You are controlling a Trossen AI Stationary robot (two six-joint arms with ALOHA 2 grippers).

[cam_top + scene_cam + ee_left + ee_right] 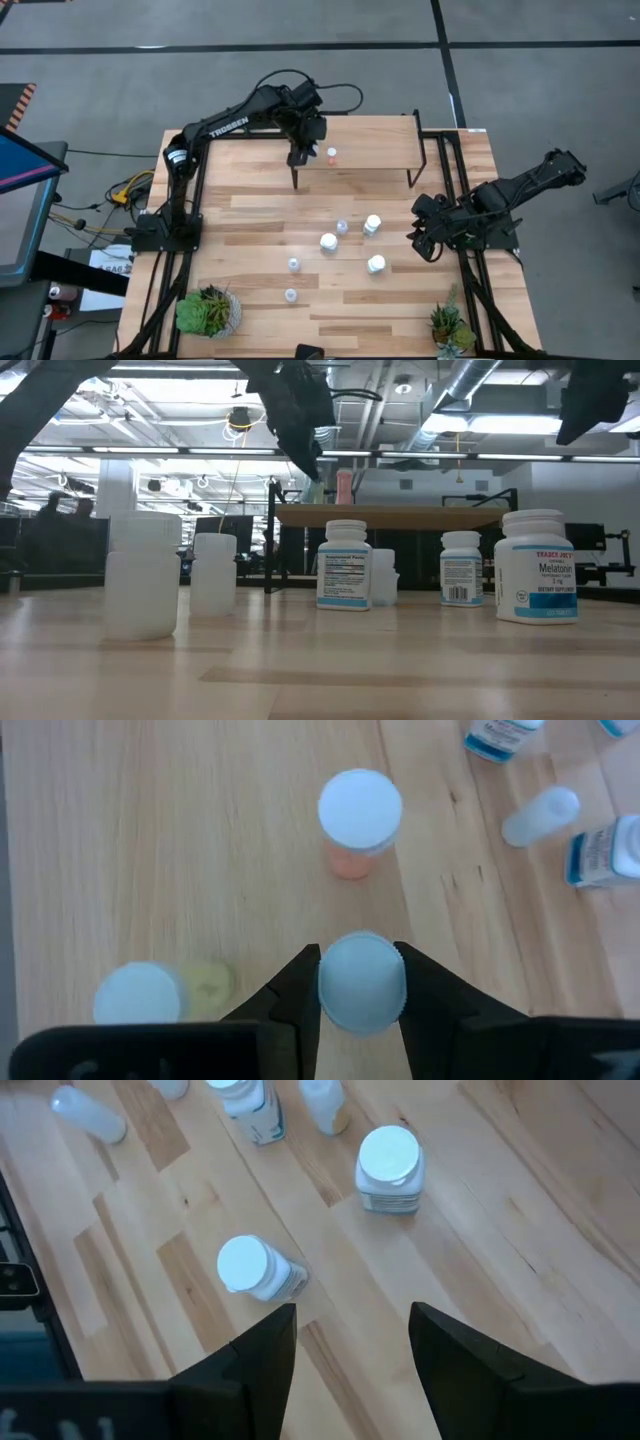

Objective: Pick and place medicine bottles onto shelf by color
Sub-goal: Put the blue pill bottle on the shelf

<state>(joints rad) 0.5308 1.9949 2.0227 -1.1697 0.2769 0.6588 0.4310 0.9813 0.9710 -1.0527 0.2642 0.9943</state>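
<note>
My left gripper (302, 152) is over the left end of the light-wood shelf (380, 145) at the table's far side, shut on a small bottle with a pale cap (362, 982). An orange-bodied bottle (358, 820) stands on the shelf just beyond it and also shows in the high view (332, 155). A white-capped, yellowish bottle (140, 992) stands on the shelf beside the gripper. My right gripper (420, 240) is open and empty above the table's right side. Several bottles stand on the table, among them three white labelled ones (372, 225) (376, 264). My left gripper pinches the small bottle at its cap's two opposite sides (325, 982) between its two fingers. The fingers come from above, pointing down. The bottle is upright in the hold. Whether its base rests on the shelf, I cannot tell.
Two potted green plants stand at the table's near edge, one left (208, 310) and one right (450, 328). The shelf stands on thin black legs (410, 175). In the low view, labelled bottles (344, 565) (535, 565) and translucent ones (145, 575) stand in front of the shelf.
</note>
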